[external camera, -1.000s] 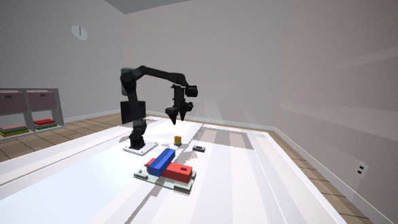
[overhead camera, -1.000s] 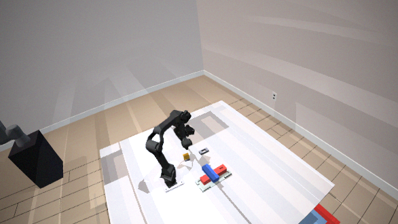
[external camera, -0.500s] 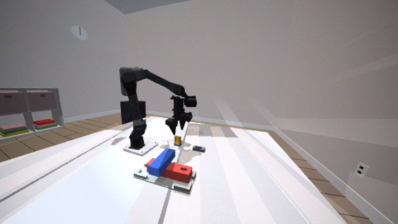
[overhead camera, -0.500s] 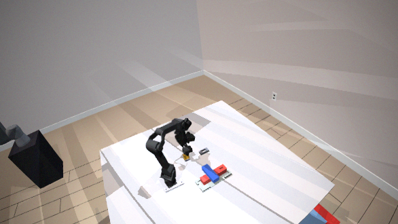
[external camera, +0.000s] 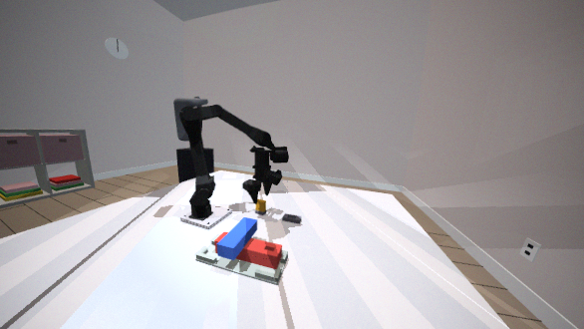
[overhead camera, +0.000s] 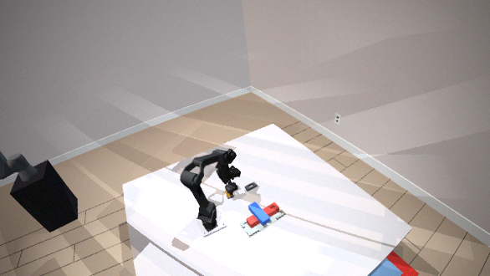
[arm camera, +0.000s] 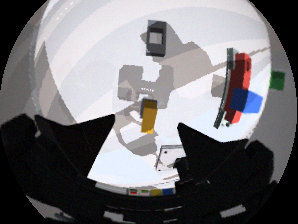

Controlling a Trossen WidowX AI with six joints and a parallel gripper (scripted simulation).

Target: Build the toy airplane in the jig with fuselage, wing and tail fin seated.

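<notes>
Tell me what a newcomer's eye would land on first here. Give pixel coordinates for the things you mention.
Probably the black arm (overhead camera: 200, 167) (external camera: 196, 145), arching over the white table with its open gripper (overhead camera: 234, 181) (external camera: 260, 191) (arm camera: 147, 121) above a small yellow piece (overhead camera: 228, 194) (external camera: 260, 205) (arm camera: 149, 118). Next, likely the blue bar (overhead camera: 259, 212) (external camera: 237, 238) (arm camera: 246, 100) lying crosswise on the red block (overhead camera: 252, 221) (external camera: 264, 253) (arm camera: 243, 70), which sits in the pale jig (overhead camera: 249, 232) (external camera: 239, 270) (arm camera: 219, 117).
</notes>
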